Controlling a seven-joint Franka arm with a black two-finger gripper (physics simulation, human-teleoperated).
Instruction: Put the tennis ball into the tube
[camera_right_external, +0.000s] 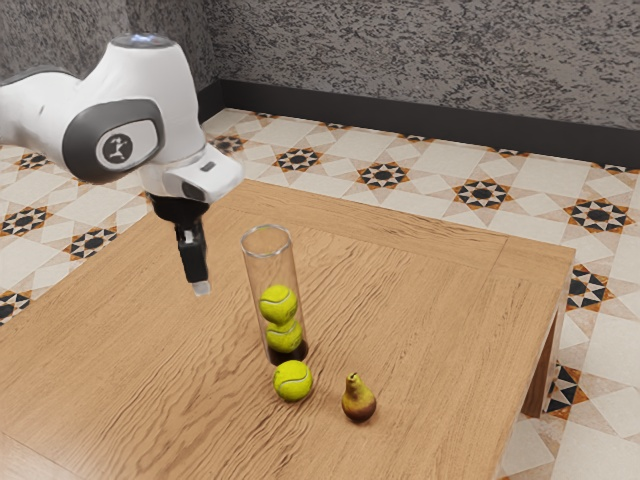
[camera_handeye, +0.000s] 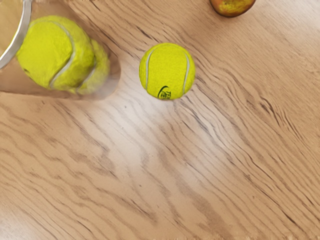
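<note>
My gripper (camera_right_external: 200, 288) hangs above the table, on the exterior view's left of the clear tube; from this side its fingers overlap, so their spacing cannot be told. The tube (camera_right_external: 258, 275) stands upright with two tennis balls stacked inside, the upper one (camera_right_external: 279, 304) over the lower one (camera_right_external: 284, 335). A loose tennis ball (camera_right_external: 293, 381) lies on the tabletop beside the tube's base. In the wrist view the loose ball (camera_handeye: 167, 71) lies apart from the tube (camera_handeye: 111, 80), whose rim is cut by the picture's edge.
A brown and yellow pear (camera_right_external: 359, 400) stands on the wooden table (camera_right_external: 420, 290), on the exterior view's right of the loose ball. Part of the pear (camera_handeye: 232, 6) appears in the wrist view. The table's edge runs beyond the pear.
</note>
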